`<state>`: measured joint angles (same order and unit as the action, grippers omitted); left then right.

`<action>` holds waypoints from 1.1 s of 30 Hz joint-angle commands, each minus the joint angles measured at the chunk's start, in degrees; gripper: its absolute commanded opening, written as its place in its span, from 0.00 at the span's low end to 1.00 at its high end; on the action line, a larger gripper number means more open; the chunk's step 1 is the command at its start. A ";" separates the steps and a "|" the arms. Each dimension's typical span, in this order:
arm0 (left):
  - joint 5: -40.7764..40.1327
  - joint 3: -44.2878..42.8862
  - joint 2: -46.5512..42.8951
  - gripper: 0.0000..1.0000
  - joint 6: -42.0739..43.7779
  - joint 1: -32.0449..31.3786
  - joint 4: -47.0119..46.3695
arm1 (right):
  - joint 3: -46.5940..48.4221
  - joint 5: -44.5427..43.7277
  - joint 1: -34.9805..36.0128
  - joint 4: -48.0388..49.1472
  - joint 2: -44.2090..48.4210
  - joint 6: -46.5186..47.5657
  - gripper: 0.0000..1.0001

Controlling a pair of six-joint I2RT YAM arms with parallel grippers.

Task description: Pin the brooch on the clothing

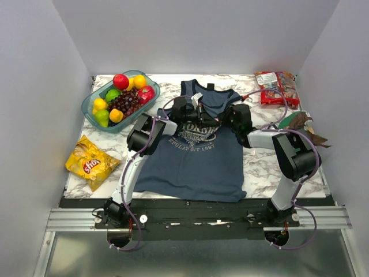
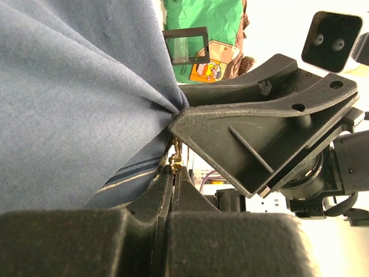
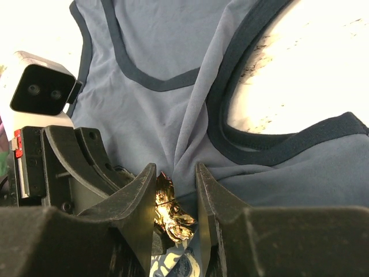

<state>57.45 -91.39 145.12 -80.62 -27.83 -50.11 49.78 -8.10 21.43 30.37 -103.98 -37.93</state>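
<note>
White-walled booth, marble table (image 1: 259, 167) | on the print (image 1: 199, 141) of the slate-blue clothing (image 1: 190, 164) we read "EPULAT SIT 1987" | yellow chip bag (image 1: 91, 163) at 8 o'clock, logo unreadable | brooch (image 3: 167, 216): tiny, crinkled gold, at the print's 1 o'clock | left gripper (image 2: 173, 170) pinched together on brooch | right gripper (image 3: 174, 168) clamped a clothing fold

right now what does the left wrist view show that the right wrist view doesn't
Only left wrist: a black-framed square box and a green packet beyond the fabric. Only right wrist: the scooped neckline and marble table. Both: the slate-blue tank top, the gold brooch, the left gripper at the brooch, the right gripper pinching cloth.
</note>
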 commanded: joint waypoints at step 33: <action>1.35 -4.49 -11.79 0.00 10.38 -3.10 7.82 | 2.69 -11.85 4.76 -6.38 0.10 4.01 0.24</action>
<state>56.12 -93.01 140.81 -74.87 -27.77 -40.16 51.96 -17.93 24.69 29.74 -102.96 -35.94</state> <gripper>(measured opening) 0.012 0.375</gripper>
